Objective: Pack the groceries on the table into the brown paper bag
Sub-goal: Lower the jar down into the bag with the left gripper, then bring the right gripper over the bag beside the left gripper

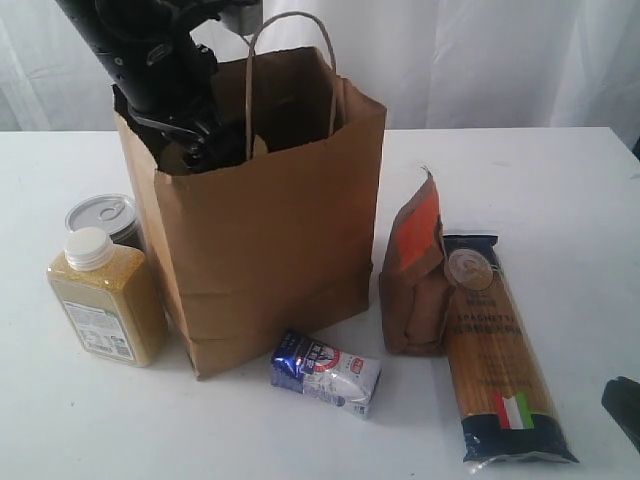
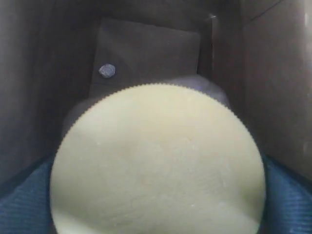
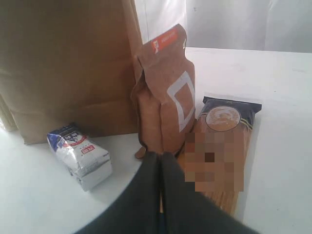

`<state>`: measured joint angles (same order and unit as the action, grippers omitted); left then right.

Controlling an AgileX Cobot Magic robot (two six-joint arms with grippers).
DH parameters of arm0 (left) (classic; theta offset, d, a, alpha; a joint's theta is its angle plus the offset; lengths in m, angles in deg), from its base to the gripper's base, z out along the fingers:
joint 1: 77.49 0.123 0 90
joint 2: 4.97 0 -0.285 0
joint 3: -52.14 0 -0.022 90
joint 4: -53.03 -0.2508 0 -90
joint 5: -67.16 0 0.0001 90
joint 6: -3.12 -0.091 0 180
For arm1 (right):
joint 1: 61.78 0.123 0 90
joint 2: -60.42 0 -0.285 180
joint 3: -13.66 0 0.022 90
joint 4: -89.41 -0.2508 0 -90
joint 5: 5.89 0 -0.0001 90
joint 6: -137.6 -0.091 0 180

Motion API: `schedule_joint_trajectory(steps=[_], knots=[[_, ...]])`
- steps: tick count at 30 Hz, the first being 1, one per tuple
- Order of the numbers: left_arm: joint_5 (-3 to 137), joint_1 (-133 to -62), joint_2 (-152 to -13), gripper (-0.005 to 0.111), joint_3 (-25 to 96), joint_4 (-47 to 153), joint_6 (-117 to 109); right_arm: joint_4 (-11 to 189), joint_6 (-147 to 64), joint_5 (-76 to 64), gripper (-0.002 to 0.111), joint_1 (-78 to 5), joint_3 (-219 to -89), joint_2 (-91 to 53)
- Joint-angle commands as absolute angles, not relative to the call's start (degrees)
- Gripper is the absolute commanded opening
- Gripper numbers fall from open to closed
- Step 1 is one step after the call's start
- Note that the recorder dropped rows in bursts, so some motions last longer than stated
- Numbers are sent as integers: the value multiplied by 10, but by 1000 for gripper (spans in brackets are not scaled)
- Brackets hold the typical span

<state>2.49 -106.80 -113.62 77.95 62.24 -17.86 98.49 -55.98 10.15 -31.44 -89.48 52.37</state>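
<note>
Jar (image 2: 158, 161) lid-up at my open left gripper (image 2: 158, 195), inside bag (image 1: 270, 230) at upper left, for upright placement — right gripper (image 3: 161, 163) closed, empty.

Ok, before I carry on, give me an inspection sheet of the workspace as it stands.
Surface: white table, no spills seen.
Job's things: brown paper bag upright and open; jar inside it; yellow bottle upright left of the bag in the exterior view, tin can behind it; carton lying in front of the bag; pouch upright to the bag's right; spaghetti packet flat beside the pouch.
Clutter: small grey spot inside the bag, cannot tell what.
Grippers: left gripper down in the bag, open at the jar; right gripper shut, empty, near the spaghetti packet.
Cables: nothing seen.
Surroundings: white curtain behind the table.
</note>
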Motion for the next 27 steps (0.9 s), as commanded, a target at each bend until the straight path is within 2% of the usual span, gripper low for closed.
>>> schedule_joint_trajectory(steps=[1, 16, 19, 24, 27], knots=[[-22, -1069, -1125, 105, 787, 625, -172, 985, -561, 99, 0, -317, -891, 526], [-28, -1069, -1121, 105, 790, 651, -176, 985, -561, 95, 0, -317, -891, 526], [-28, -1069, -1121, 105, 790, 651, -178, 978, -567, 9, 0, -317, -891, 526], [-28, -1069, -1121, 105, 790, 651, -182, 894, -715, -177, 0, -316, -891, 526], [-28, -1069, -1121, 105, 790, 652, -182, 918, -744, -207, 0, -315, -895, 526]])
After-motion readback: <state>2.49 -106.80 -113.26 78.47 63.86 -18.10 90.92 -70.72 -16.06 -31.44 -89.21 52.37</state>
